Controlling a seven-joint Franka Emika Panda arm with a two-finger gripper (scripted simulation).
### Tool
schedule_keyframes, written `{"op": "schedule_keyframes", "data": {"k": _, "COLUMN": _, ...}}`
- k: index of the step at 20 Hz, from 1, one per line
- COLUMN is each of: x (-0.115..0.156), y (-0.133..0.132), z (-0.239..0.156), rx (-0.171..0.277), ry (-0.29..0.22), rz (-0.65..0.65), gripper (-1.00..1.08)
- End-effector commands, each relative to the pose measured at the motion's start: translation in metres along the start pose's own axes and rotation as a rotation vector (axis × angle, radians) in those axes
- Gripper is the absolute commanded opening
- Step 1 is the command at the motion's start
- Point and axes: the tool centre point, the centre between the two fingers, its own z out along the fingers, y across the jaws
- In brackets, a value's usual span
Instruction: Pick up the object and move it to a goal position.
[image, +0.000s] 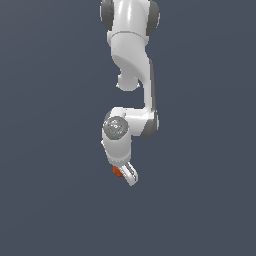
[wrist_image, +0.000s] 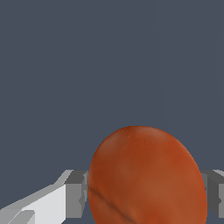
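Note:
The object (wrist_image: 146, 179) is an orange-red ball with a mottled skin. It fills the space between my two grey fingers (wrist_image: 75, 193) in the wrist view, and each finger presses against one side of it. My gripper (wrist_image: 146, 194) is shut on it. In the exterior view my white gripper (image: 125, 173) points downward below the wrist, and only a sliver of the object (image: 117, 171) shows beside one finger, toward that view's left. Whether the ball rests on the ground or hangs above it cannot be told.
A plain dark grey-blue ground (image: 55, 200) fills both views. The white arm (image: 131, 60) comes down from the top middle of the exterior view. No other objects or markers show.

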Motion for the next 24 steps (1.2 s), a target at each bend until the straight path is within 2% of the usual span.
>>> {"op": "schedule_keyframes", "data": {"k": 1, "x": 0.0, "y": 0.0, "z": -0.001, "rx": 0.001, "ry": 0.001, "rz": 0.0, "gripper": -1.0}}
{"op": "schedule_keyframes", "data": {"k": 14, "x": -0.005, "y": -0.001, "z": -0.002, "rx": 0.0, "ry": 0.0, "rz": 0.0, "gripper": -1.0}}
{"op": "schedule_keyframes", "data": {"k": 19, "x": -0.021, "y": -0.002, "z": -0.01, "rx": 0.0, "ry": 0.0, "rz": 0.0, "gripper": -1.0}}
{"op": "schedule_keyframes", "data": {"k": 24, "x": -0.052, "y": -0.005, "z": -0.024, "rx": 0.0, "ry": 0.0, "rz": 0.0, "gripper": -1.0}}
